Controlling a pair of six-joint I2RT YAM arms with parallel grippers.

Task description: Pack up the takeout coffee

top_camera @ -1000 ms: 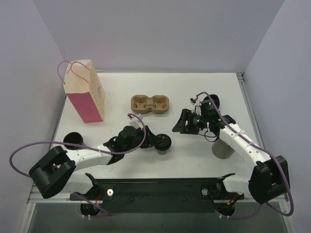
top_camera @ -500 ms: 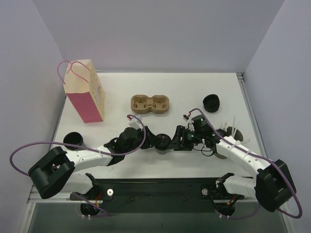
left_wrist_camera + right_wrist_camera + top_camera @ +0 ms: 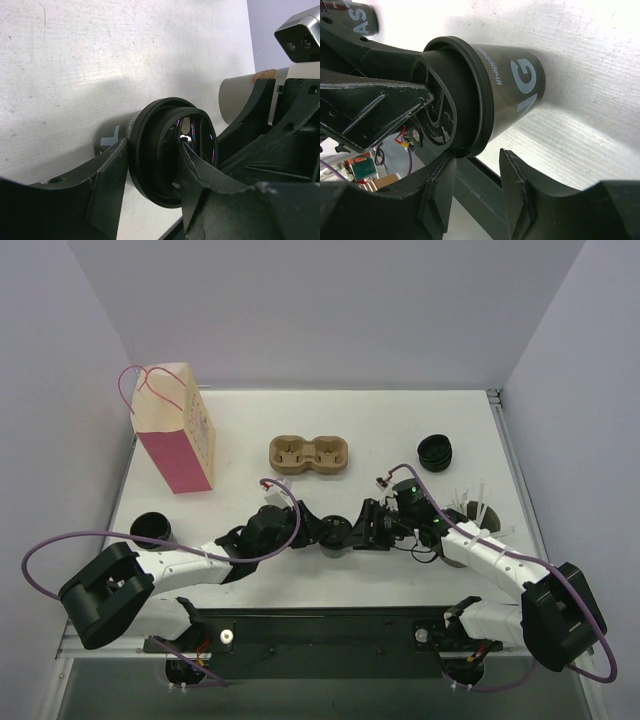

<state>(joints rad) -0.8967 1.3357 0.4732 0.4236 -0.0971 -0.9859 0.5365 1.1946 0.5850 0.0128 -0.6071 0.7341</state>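
One black takeout coffee cup (image 3: 336, 531) with a lid stands at the near middle of the table. My left gripper (image 3: 325, 532) is shut on its lid rim (image 3: 160, 150), with a finger (image 3: 107, 175) on each side. My right gripper (image 3: 362, 525) comes in from the right, open. In the right wrist view its left fingertip (image 3: 449, 156) touches the lid rim of the cup (image 3: 512, 92), while the other fingertip stands apart. A second black cup (image 3: 150, 527) stands at the far left, without a lid. The brown pulp tray (image 3: 310, 454) lies at mid-table with both wells bare.
A pink and tan paper bag (image 3: 178, 430) stands at the back left. A stack of black lids (image 3: 435, 451) sits at the right. A grey cylinder (image 3: 458, 552) stands partly under the right arm, also seen as the grey cylinder (image 3: 240, 95) in the left wrist view.
The right arm has swung left and nearer, from beside the lid stack to the cup in the left gripper, and its jaws have narrowed. The left gripper and cup have stayed put.
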